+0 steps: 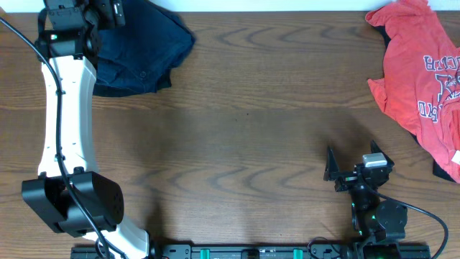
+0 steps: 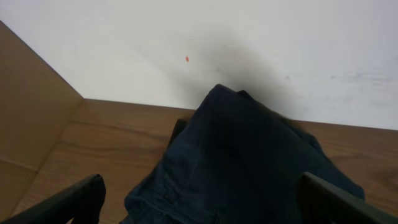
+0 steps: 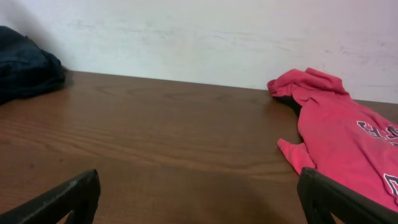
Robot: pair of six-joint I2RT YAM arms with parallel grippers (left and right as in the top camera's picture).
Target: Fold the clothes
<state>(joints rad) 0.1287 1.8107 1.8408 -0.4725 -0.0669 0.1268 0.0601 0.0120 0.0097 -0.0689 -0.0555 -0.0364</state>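
Left tool [image 1: 100, 11] sits at the far-left corner of the worktop [image 1: 244, 129], above the navy shorts [image 1: 144, 50]. Its jaws are spread wide. In the left wrist view both fingers [image 2: 68, 205] sit low at the frame edges with the shorts bunched between and beyond them. No pinch visible, and I can't tell if they touch the cloth.

The shorts are a crumpled, unfolded heap against the white wall [image 2: 280, 43].

Right tool [image 1: 351, 160] is near the front edge on the right, over bare wood. Its jaws are also spread wide with nothing between them, well apart from both garments.

The red-orange T-shirt [image 1: 417, 72] lies rumpled at the far-right corner, printed lettering up and partly visible. One edge runs out of the overhead frame, with dark bits of fabric showing under its left side and near end.

Shorts and T-shirt are well apart, with open worktop between them.
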